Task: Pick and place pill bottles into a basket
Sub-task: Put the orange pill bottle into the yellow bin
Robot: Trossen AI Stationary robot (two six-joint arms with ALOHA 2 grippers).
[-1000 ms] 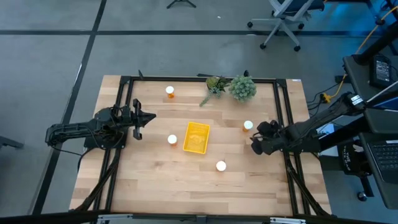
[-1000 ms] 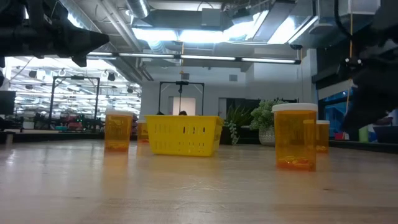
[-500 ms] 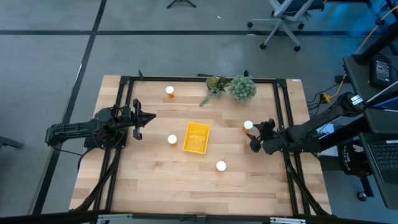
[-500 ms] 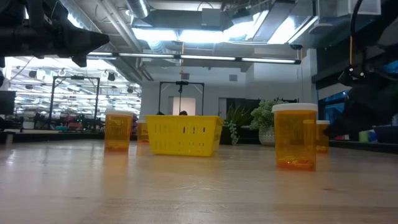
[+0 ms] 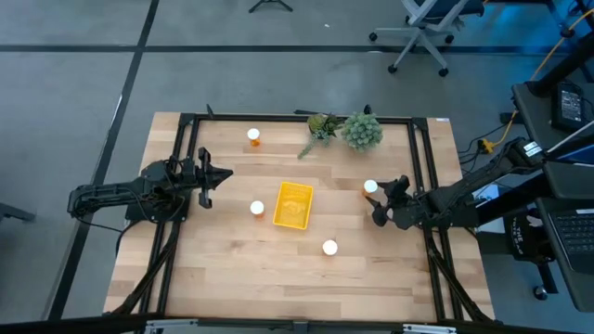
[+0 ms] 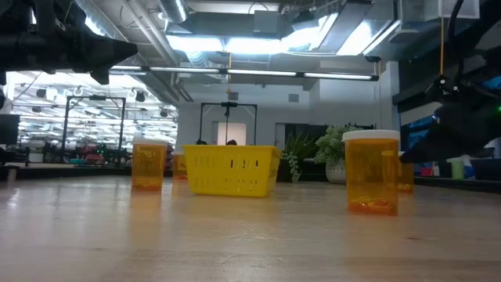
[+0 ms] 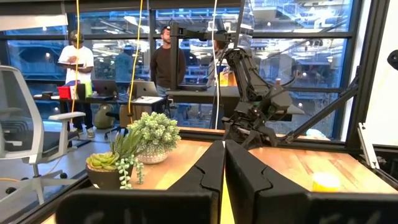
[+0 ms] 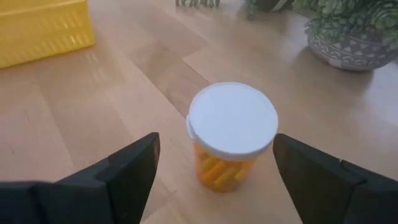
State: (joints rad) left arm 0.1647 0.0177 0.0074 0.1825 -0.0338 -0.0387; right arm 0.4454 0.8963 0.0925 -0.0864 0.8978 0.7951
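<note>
Four orange pill bottles with white caps stand upright on the wooden table: far left, left of the basket, near middle and right. The yellow basket sits at the table's middle and holds nothing; it also shows in the low view. My right gripper is open, just right of the right bottle. Its fingers stand apart, a little short of the bottle on either side, without touching it. My left gripper is shut and empty above the table's left side.
Two potted green plants stand at the far edge, the larger just beyond the right bottle. Black frame rails run along the table's sides. People stand in the room beyond the table.
My right gripper has gone a little toward the table's left, closer to the right bottle. The bottles and the basket have stayed in place.
</note>
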